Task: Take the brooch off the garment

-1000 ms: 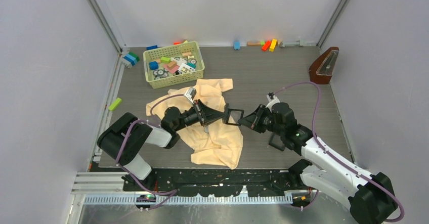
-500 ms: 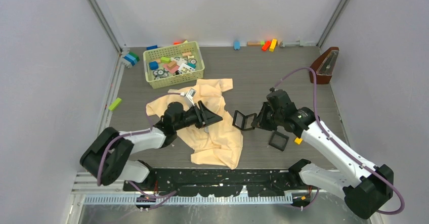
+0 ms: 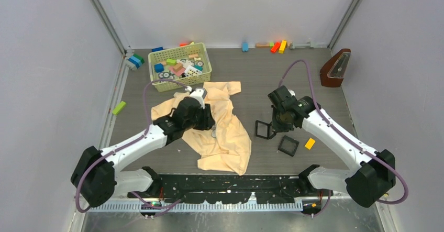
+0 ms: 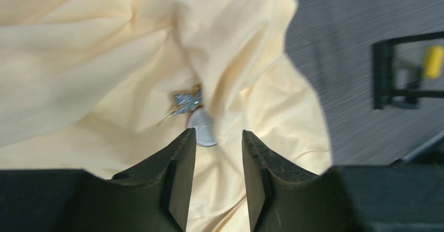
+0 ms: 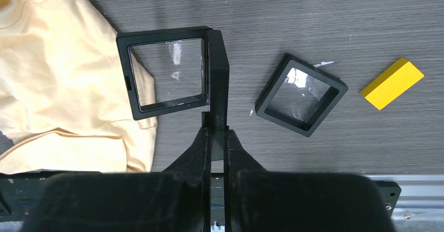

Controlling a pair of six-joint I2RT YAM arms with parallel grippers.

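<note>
The pale yellow garment [image 3: 225,137] lies crumpled on the dark table. In the left wrist view the tiny silvery brooch [image 4: 186,101] sits in a fold of the garment [image 4: 94,59], right above a flat round grey disc [image 4: 203,129]. My left gripper [image 4: 217,135] is open and empty, pointing down just short of the brooch; it also shows in the top view [image 3: 204,122]. My right gripper [image 5: 218,131] is shut on the edge of a black square tray [image 5: 165,106], held upright by the garment's right edge, as the top view [image 3: 273,126] also shows.
A second black square tray [image 5: 301,95] and a yellow block [image 5: 391,83] lie right of the held tray. A green basket [image 3: 179,67] of small blocks stands behind the garment. Loose blocks line the back wall. A brown metronome [image 3: 335,67] stands at the far right.
My left gripper has swung from lying sideways to pointing down over the brooch. My right gripper has carried the black tray to the right, away from the left gripper, and down toward the table.
</note>
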